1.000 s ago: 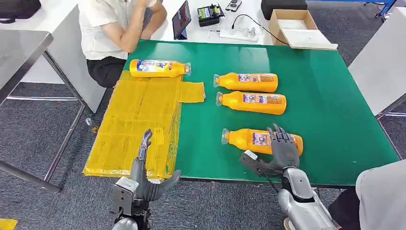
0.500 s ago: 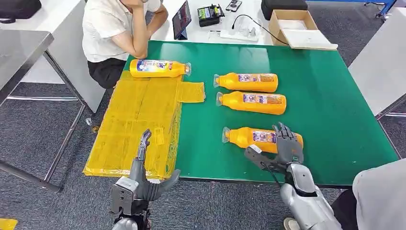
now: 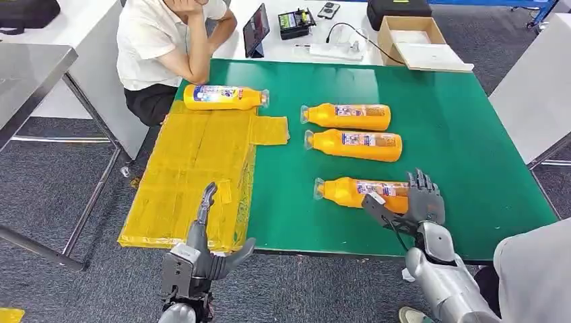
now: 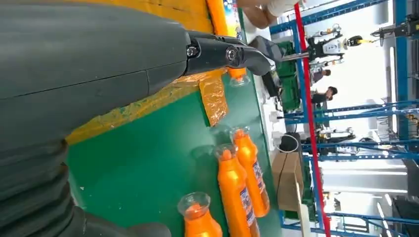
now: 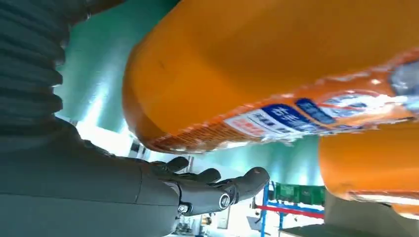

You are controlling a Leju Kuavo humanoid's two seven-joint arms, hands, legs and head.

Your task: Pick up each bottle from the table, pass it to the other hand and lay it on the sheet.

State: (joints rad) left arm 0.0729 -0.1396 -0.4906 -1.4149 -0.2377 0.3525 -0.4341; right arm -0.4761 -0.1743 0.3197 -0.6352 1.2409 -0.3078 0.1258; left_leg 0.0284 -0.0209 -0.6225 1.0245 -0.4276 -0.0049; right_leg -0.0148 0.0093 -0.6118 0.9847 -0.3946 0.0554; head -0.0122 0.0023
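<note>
Where the green table (image 3: 438, 134) stands on grey carpet, a yellow sheet (image 3: 195, 175) covers its left end and droops over the near edge. White tables beyond it carry a tablet, a small device, a cable and an open cardboard box (image 3: 414, 40), and a person in a white shirt (image 3: 161, 47) sits at the far left corner, elbow on the table.

Four orange bottles lie on their sides. One bottle (image 3: 225, 97) rests along the far edge of the sheet, cap pointing right. Three lie on bare green, caps pointing left: the far bottle (image 3: 347, 115), the middle bottle (image 3: 355, 145) just beside it, and the nearest bottle (image 3: 353, 192) set a little apart toward the front.

At the base end of that nearest bottle the right hand (image 3: 412, 205) has its fingers spread beyond the bottle and its thumb on the near side, not clasped; the right wrist view shows them reaching past the bottle's base. Below the table's front edge the left hand (image 3: 209, 249) holds nothing, fingers apart, one pointing up over the sheet.
</note>
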